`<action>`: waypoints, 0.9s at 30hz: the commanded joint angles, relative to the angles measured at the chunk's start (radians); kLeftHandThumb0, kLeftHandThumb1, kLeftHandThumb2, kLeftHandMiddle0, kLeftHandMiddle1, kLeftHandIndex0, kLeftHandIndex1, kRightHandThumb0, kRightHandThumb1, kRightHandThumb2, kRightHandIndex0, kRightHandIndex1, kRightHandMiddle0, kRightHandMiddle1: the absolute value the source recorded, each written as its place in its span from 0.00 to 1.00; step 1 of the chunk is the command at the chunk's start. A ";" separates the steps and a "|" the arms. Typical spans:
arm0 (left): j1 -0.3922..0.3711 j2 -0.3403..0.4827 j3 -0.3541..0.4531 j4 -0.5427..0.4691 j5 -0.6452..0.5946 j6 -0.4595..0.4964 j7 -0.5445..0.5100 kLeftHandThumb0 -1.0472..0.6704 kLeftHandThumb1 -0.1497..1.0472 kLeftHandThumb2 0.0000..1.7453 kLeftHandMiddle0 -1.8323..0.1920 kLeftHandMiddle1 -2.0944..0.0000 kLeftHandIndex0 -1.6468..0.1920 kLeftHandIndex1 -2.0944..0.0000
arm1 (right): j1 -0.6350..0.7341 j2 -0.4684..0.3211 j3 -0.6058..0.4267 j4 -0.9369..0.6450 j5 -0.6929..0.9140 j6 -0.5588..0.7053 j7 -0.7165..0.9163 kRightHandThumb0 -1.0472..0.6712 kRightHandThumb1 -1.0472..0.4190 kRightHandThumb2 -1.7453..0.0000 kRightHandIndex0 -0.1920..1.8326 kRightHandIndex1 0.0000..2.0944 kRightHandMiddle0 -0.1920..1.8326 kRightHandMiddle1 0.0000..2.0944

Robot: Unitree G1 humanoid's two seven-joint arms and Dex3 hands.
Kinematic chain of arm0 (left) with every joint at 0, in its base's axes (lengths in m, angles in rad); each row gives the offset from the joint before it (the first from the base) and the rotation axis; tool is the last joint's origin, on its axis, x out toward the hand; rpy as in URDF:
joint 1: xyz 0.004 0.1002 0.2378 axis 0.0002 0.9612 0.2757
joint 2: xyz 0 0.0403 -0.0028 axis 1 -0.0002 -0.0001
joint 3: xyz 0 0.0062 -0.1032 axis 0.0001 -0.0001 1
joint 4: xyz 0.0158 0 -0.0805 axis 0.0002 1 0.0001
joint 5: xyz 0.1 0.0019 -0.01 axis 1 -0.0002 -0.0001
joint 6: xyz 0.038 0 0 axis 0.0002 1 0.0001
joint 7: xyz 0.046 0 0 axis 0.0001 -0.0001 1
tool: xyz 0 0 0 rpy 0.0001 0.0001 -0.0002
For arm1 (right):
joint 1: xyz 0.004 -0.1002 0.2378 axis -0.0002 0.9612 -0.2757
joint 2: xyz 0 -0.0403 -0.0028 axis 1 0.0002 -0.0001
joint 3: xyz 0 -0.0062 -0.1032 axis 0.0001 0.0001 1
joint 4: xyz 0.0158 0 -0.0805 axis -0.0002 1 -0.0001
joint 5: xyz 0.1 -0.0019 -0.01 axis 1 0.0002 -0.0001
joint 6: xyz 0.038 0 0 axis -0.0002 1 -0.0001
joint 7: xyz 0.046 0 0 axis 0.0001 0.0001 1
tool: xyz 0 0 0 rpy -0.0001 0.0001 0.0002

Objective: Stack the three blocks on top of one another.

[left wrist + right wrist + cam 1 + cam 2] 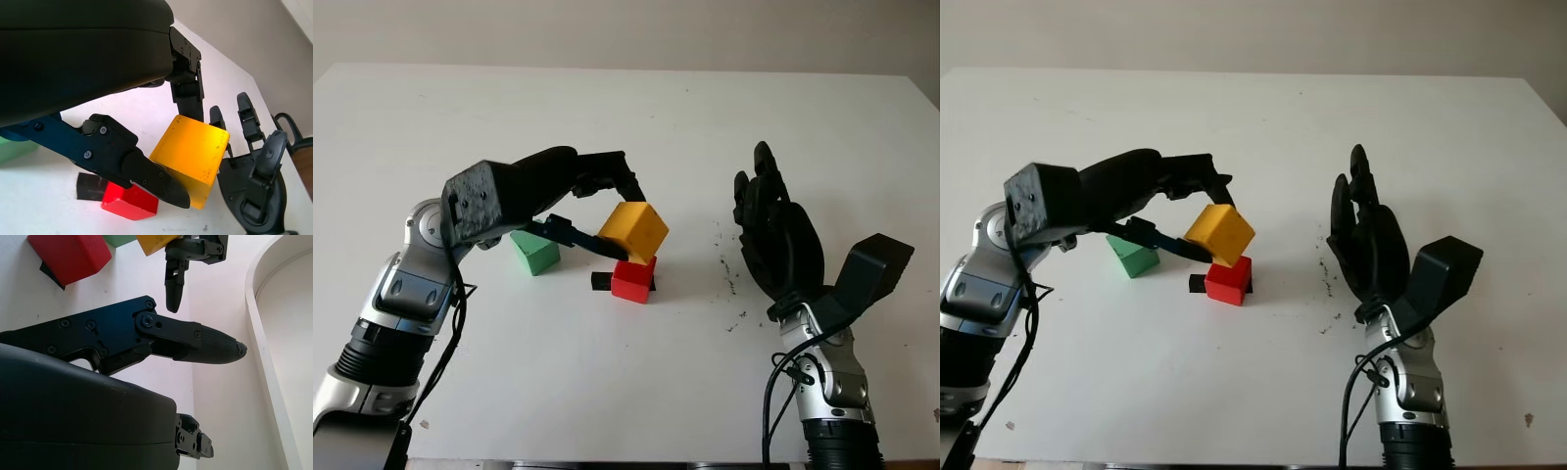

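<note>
The left hand is reaching in over the middle of the white bench, its black fingers closed around the yellow block; one finger is lying along the block's near, lower side and another is pressing against its far side, as the left wrist view shows plainly. The yellow block is sitting tilted, one corner pointing down onto the top of the red block; whether the two are actually touching cannot be told for certain, though they are looking very close or in contact. The red block is standing on the bench directly below, with a small black piece lying just beside it on the robot's left. The green block is resting on the bench further to the left, partly behind the left hand's lower finger, apart from the red block.

The right hand is hovering open above the bench well to the right of the blocks, holding nothing, palm turned toward them; dark specks are dotting the bench surface between it and the red block.
</note>
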 commanded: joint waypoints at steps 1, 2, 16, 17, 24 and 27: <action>-0.012 -0.011 0.008 0.009 -0.006 -0.013 0.007 0.37 0.94 0.03 0.79 0.97 0.69 0.30 | 0.014 -0.004 -0.002 -0.019 -0.002 -0.005 0.003 0.21 0.00 0.65 0.00 0.00 0.00 0.00; -0.010 -0.013 0.003 0.014 -0.001 -0.020 0.008 0.37 0.94 0.03 0.79 0.97 0.69 0.30 | 0.015 -0.006 -0.001 -0.020 -0.003 -0.004 0.004 0.21 0.00 0.64 0.00 0.00 0.00 0.00; -0.054 0.032 -0.057 0.014 0.183 -0.096 0.014 0.41 0.94 0.03 0.79 0.97 0.72 0.29 | 0.019 0.001 -0.003 -0.021 -0.003 -0.002 0.003 0.22 0.00 0.65 0.00 0.00 0.00 0.00; -0.058 0.037 -0.061 0.006 0.193 -0.086 0.007 0.41 0.94 0.03 0.79 0.97 0.72 0.29 | 0.019 0.002 -0.002 -0.021 -0.003 -0.003 0.001 0.22 0.00 0.65 0.00 0.00 0.00 0.00; -0.066 0.064 -0.066 -0.031 0.225 -0.060 -0.026 0.42 0.92 0.03 0.78 0.97 0.69 0.31 | 0.021 0.004 0.001 -0.018 -0.010 -0.009 -0.005 0.22 0.00 0.65 0.00 0.00 0.00 0.00; -0.062 0.071 -0.069 -0.040 0.239 -0.034 -0.035 0.42 0.92 0.03 0.78 0.97 0.69 0.30 | 0.026 -0.001 0.008 -0.023 -0.028 -0.014 -0.009 0.22 0.00 0.64 0.00 0.00 0.00 0.00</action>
